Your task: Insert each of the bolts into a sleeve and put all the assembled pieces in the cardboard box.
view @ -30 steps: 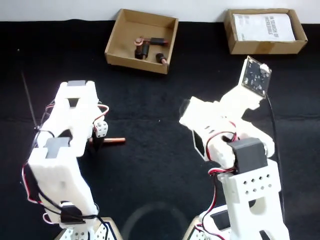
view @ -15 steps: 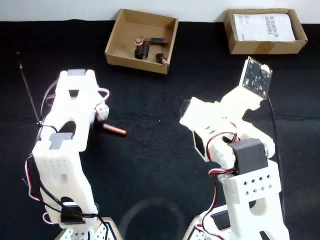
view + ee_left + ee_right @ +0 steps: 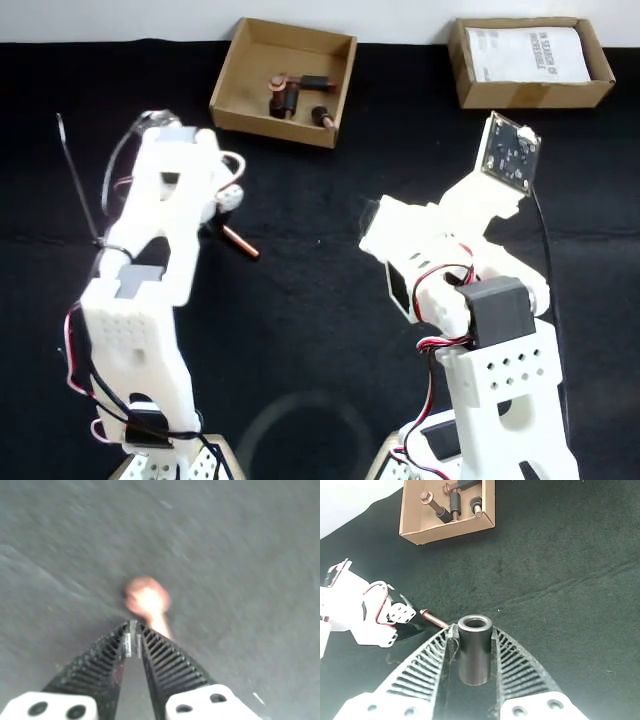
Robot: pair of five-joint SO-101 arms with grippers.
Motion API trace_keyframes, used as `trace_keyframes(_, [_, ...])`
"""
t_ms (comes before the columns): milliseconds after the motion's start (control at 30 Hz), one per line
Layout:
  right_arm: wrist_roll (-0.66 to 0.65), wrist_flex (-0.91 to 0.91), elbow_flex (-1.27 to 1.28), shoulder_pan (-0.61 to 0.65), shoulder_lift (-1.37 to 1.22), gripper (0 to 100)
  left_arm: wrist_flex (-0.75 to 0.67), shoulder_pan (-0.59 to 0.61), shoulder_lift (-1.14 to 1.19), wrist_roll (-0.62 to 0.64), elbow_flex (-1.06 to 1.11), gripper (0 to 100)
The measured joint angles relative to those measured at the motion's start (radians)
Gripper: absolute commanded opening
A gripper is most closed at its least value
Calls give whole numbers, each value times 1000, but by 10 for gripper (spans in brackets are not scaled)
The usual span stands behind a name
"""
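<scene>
- Your left claw [image 3: 132,627] is pinched shut but empty, beside the bolt [image 3: 146,599]. One end sticks out past the tips. The left wrist view is too blurred to say which end it is.
- Your right claw [image 3: 474,629] is clamped around the sleeve [image 3: 475,652]. It grips the sides, which leaves the open bore free above the fingers to take the bolt.
- From above, the bolt [image 3: 241,243] lies on the desk [image 3: 300,330], left of centre. One end slants toward the right arm, well apart from the sleeve. You likely need to pick it up and line up the two axes before closing that gap.
- The cardboard box [image 3: 270,125] sits at the far edge, left of centre, and already holds finished pieces [image 3: 293,95].
- A second box [image 3: 530,95] with a paper sheet [image 3: 528,52] sits at the far right corner, off your route.
- Loose wires [image 3: 234,160] loop beside the left claw and look like the likeliest snag.
</scene>
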State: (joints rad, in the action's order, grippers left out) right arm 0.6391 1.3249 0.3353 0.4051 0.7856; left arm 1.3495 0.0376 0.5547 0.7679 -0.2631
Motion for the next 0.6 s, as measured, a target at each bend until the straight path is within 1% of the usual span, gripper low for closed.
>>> trace_keyframes(67, [0,-2,0,0,0,6,64,-40,-31,6,-44,12])
trace_keyframes(133, [0,-26,15,0,0,6,109,-74,-63,41,-87,48])
trace_keyframes(267, [0,-83,77,0,0,6,143,-95,-72,98,-114,202])
trace_keyframes(333, [-12,-87,97,0,0,6,146,-94,-64,120,-114,247])
trace_keyframes(467, [-26,-91,107,0,0,6,147,-71,20,153,-114,231])
trace_keyframes(600, [-26,-91,107,0,0,6,147,-3,91,195,-115,194])
